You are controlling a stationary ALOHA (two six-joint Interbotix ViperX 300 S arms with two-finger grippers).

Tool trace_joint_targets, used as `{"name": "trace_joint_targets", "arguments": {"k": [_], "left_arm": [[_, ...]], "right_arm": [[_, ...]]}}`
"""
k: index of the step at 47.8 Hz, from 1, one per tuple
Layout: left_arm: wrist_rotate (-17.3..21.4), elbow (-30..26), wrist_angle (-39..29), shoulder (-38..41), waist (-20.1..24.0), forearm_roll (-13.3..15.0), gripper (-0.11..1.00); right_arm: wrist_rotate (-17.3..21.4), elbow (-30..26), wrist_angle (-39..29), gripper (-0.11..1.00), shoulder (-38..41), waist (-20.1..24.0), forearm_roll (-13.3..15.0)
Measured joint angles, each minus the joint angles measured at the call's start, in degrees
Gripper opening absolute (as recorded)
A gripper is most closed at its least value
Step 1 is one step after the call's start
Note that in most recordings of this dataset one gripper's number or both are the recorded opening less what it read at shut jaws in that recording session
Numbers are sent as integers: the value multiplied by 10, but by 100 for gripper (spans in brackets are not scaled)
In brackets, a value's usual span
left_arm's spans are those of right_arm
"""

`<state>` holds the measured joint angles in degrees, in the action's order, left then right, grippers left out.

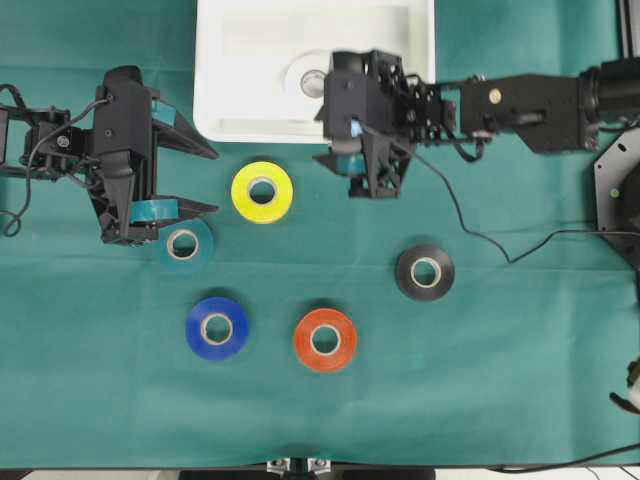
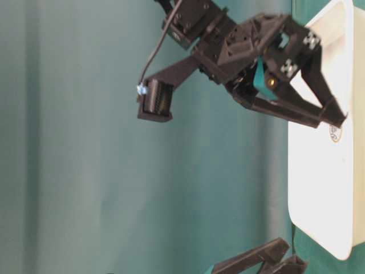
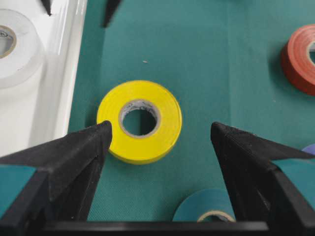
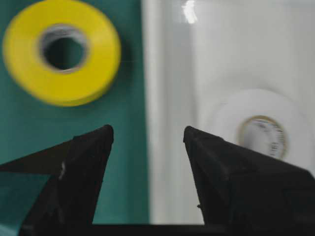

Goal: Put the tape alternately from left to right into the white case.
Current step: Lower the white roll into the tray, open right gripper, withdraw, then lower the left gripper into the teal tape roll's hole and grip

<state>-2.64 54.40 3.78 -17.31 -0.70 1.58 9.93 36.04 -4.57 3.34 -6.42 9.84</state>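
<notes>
The white case (image 1: 230,100) stands at the table's back with the white tape (image 1: 305,78) lying flat inside. The yellow tape (image 1: 262,192) lies just in front of the case. My left gripper (image 1: 213,181) is open to its left, fingertips level with the roll's near side and apart from it (image 3: 161,129). The teal tape (image 1: 186,244) sits under its lower finger. The blue tape (image 1: 217,328), orange-red tape (image 1: 325,340) and black tape (image 1: 425,272) lie nearer the front. My right gripper (image 1: 325,140) is open and empty above the case's front rim (image 4: 157,73), near the white tape (image 4: 231,123).
Green cloth covers the table. A black cable (image 1: 480,225) runs from the right arm across the cloth past the black roll. Another robot base (image 1: 620,190) stands at the right edge.
</notes>
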Motion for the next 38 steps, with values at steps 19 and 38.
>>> {"name": "trace_joint_targets", "arguments": {"k": [19, 38], "left_arm": [[1, -1, 0, -1, 0, 0, 87], [-27, 6, -1, -1, -4, -1, 87]], "right_arm": [[0, 25, -1, 67, -11, 51, 0], [0, 25, -1, 67, -12, 52, 0]]}}
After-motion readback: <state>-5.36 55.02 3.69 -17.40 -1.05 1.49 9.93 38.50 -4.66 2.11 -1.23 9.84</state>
